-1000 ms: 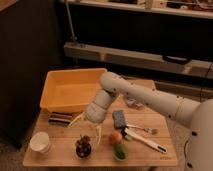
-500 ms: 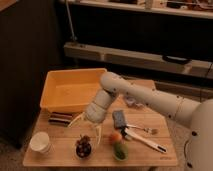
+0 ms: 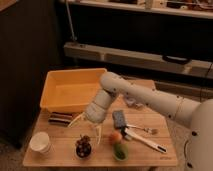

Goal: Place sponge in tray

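Gripper [image 3: 86,128] hangs over table [image 3: 60,152], 2 fingers spread, empty. Sponge [image 3: 119,118] lies flat nearby, outside tray [image 3: 52,103]. Approach step, prob. — next: centre over sponge, descend, close.

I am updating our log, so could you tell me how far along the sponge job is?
Done: nothing yet; the sponge lies on the table, outside the tray. In hand: the gripper hangs open and empty over the table, just image-left of the sponge. Left: grasp the sponge, carry it to the tray, release it.
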